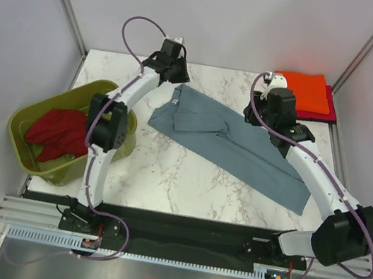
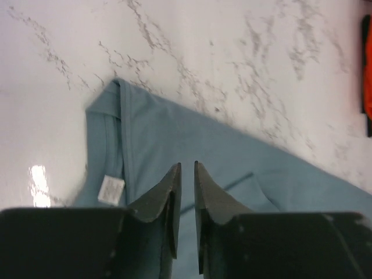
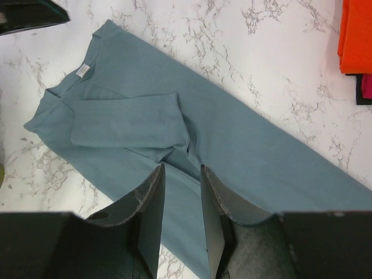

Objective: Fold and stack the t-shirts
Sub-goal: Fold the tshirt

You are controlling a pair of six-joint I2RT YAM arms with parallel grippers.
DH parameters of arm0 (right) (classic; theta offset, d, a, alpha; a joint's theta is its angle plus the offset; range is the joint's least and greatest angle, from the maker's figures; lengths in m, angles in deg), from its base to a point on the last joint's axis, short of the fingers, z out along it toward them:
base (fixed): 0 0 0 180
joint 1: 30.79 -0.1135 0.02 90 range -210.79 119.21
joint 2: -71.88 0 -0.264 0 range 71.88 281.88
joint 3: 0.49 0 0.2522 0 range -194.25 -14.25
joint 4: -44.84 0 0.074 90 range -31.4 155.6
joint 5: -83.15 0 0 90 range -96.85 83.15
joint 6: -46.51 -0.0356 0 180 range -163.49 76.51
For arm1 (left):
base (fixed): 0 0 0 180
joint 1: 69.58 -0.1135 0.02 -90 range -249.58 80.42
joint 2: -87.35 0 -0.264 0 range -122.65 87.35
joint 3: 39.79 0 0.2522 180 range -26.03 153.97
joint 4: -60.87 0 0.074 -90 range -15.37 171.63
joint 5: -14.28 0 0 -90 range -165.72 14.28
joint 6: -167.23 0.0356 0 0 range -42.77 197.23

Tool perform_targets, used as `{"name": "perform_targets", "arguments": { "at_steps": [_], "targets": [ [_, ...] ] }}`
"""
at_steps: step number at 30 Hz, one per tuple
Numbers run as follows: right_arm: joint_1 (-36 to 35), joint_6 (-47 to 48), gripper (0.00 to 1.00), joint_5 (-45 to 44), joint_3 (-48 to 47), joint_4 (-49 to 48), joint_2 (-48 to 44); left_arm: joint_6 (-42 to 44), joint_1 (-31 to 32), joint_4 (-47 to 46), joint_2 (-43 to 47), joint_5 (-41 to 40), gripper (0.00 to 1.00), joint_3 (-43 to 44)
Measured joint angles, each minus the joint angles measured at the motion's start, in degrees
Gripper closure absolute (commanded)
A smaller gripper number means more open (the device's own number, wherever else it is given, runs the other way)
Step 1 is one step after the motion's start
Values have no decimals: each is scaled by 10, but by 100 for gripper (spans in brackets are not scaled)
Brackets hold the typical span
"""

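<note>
A slate blue-grey t-shirt [image 1: 233,141] lies diagonally across the marble table, folded lengthwise with a sleeve turned in. My left gripper [image 1: 179,77] hovers over its collar end [image 2: 119,110], jaws a narrow gap apart with nothing between them [image 2: 187,164]. My right gripper [image 1: 256,115] hangs above the shirt's middle by the folded sleeve [image 3: 125,119], open and empty [image 3: 182,167]. A folded orange t-shirt [image 1: 301,87] rests on a magenta-red one [image 1: 329,110] at the back right. A dark red t-shirt [image 1: 55,130] lies crumpled in the tub.
An olive-green plastic tub [image 1: 73,92] stands at the table's left edge beside the left arm. Metal frame posts and grey walls close in the back corners. A white label [image 2: 110,190] shows inside the blue-grey shirt's collar.
</note>
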Motion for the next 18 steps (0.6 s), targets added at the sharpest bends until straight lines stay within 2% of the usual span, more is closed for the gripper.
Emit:
{"name": "perform_targets", "arguments": {
  "at_steps": [3,8,13,18],
  "targets": [
    [0,-10,61,5,8,5,-24,-2,12,-3,113,0,96,-97],
    [0,-20,61,11,17,14,-64,-1,41,-11,264,-12,98,-269],
    [0,-21,60,17,17,21,-75,-1,103,9,284,-76,98,-368],
    [0,-21,60,18,21,26,-77,-7,159,33,280,-113,98,-406]
  ]
}}
